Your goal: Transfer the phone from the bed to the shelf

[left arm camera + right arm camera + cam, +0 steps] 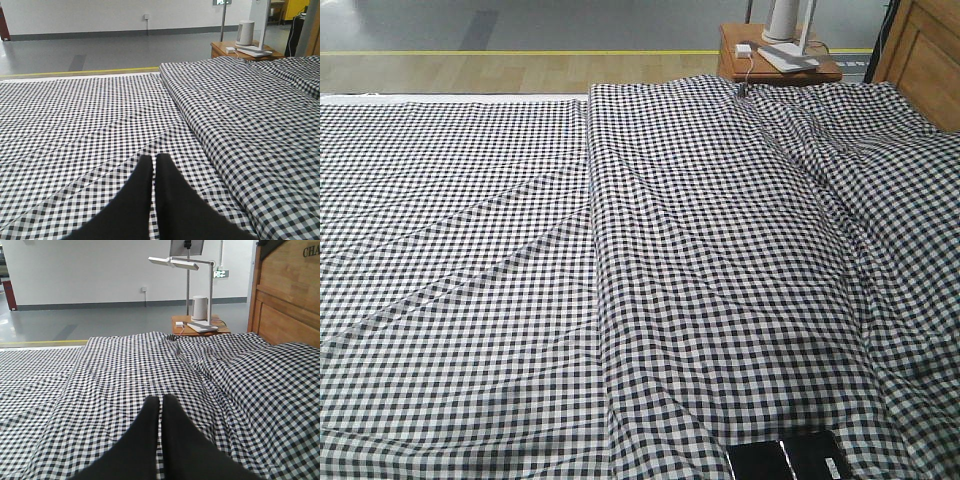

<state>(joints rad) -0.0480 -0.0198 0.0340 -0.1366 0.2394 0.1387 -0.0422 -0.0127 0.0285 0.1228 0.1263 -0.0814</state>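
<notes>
Item: phone, lying flat on the bed at the near edge of the front view, right of centre, on the raised strip of gingham cloth. It appears in neither wrist view, so I cannot tell its position against my claws. Black, glossy, partly cut off by the picture edge; small white sticker at its right end. My left claw and right claw: fingers pressed together, holding nothing.
</notes>
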